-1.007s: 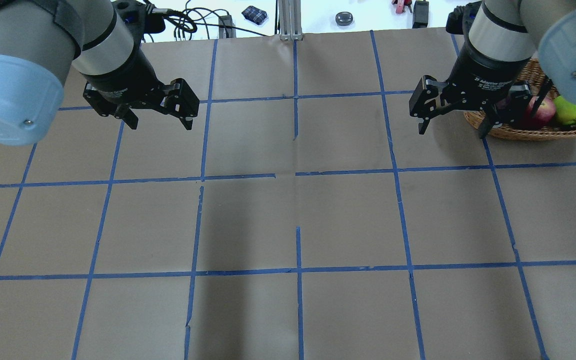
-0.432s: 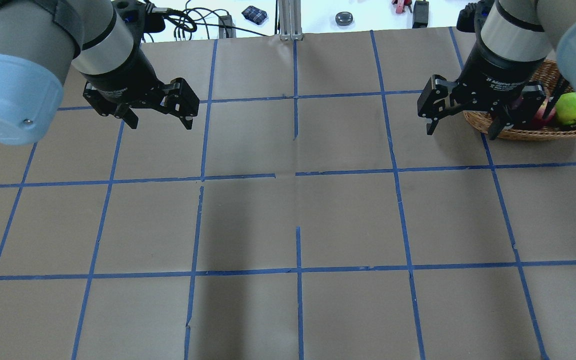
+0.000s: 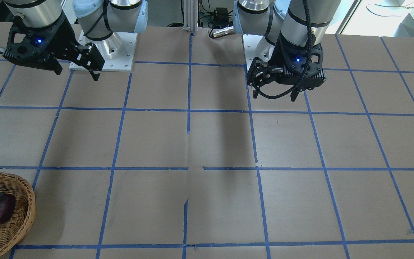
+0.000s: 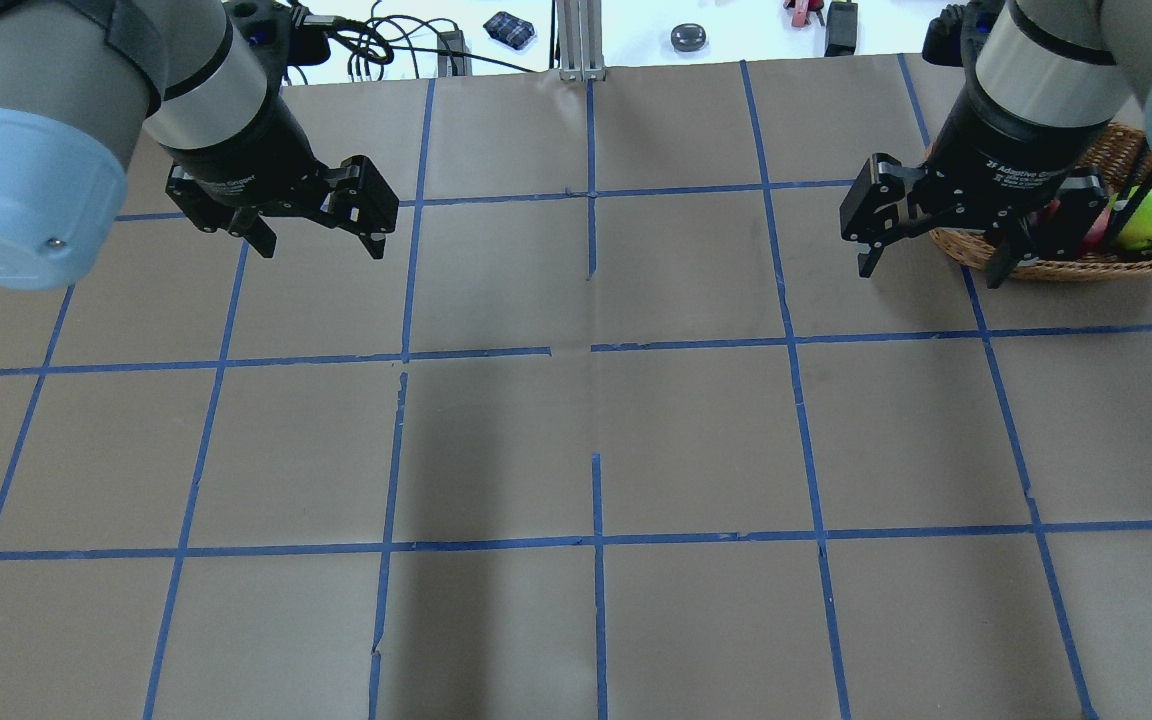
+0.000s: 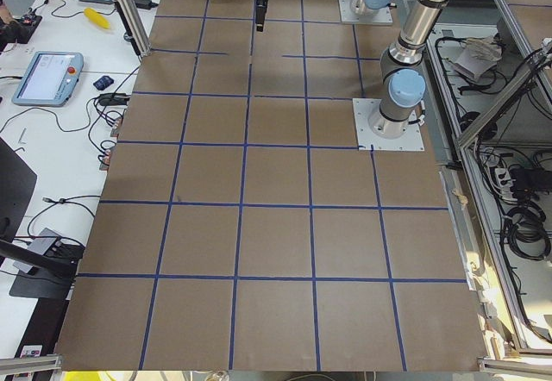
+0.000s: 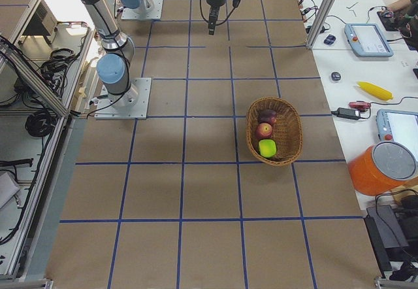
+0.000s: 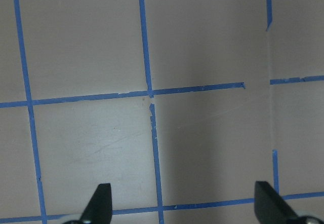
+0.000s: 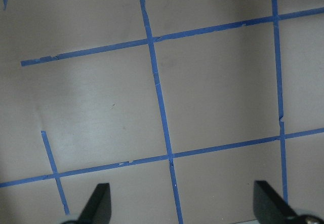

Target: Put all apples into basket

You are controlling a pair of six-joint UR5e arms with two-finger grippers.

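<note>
The wicker basket [image 4: 1086,268] stands at the far right of the table and also shows in the exterior right view [image 6: 294,132]. It holds the green apple [image 6: 267,148], the red apple [image 6: 264,131] and the maroon apple [image 6: 267,116]. In the overhead view the green apple [image 4: 1151,218] shows, and the others are mostly hidden behind my right arm. My right gripper [image 4: 931,275] is open and empty, raised over the table short of the basket. My left gripper [image 4: 321,248] is open and empty, raised over the left half of the table.
Brown paper with a blue tape grid [image 4: 596,350] covers the table. Cables and small items [image 4: 688,38] lie beyond the far edge. An aluminium post [image 4: 576,40] stands at the far middle. Both arm bases [image 3: 102,54] sit at the robot side.
My right gripper has moved a little to the right and toward the robot, still open, and more of the green apple now shows. The left arm has not moved.
</note>
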